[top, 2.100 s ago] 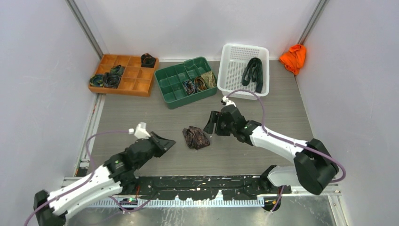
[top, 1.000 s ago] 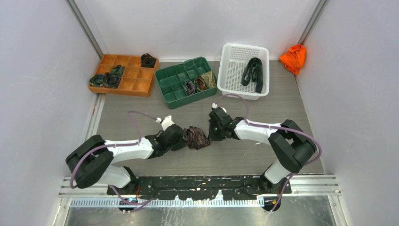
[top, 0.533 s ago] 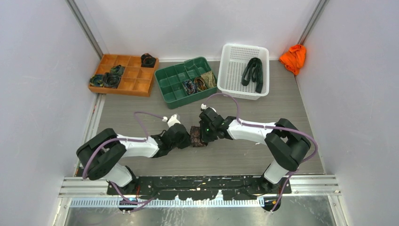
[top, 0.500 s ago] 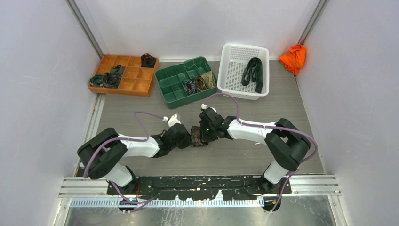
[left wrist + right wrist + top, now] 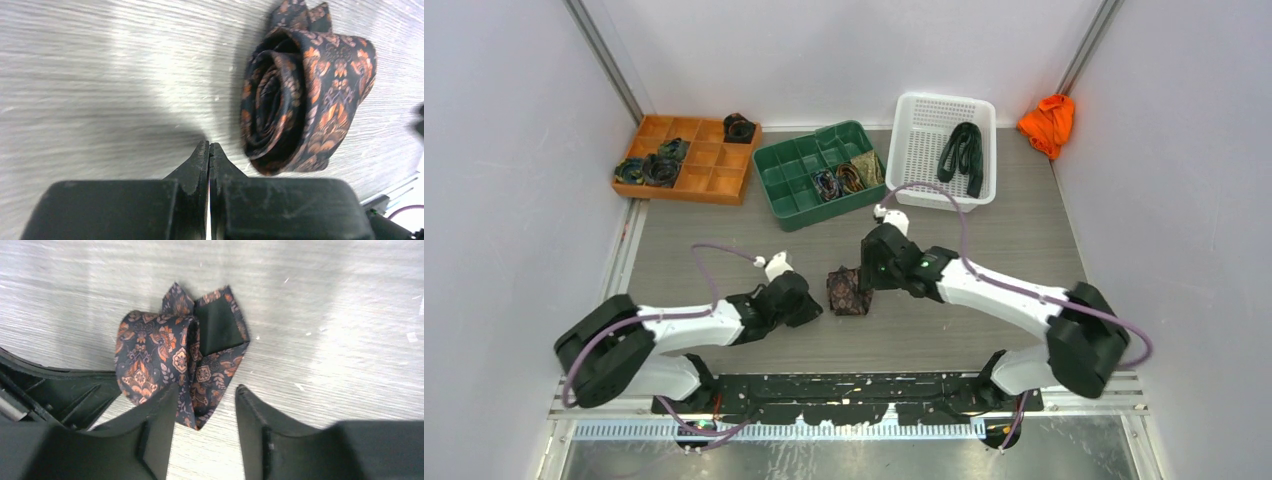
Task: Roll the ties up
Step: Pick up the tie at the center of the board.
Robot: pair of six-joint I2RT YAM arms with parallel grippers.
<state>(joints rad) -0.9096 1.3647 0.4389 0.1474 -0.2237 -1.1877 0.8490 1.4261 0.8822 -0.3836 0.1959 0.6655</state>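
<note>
A coiled tie (image 5: 848,290) is being flanked mid-tabletop (image 5: 1024,230), toward the near edge, its spiral face turned to the left gripper (image 5: 209,150), whose jaws are being pressed together just beside it. The right gripper (image 5: 206,390) is being held with jaws apart, astride the coil's opposite edge.

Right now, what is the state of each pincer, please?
Left pincer: closed, empty, beside the rolled tie.
Right pincer: open, over the tie's edge, gripping nothing.
</note>
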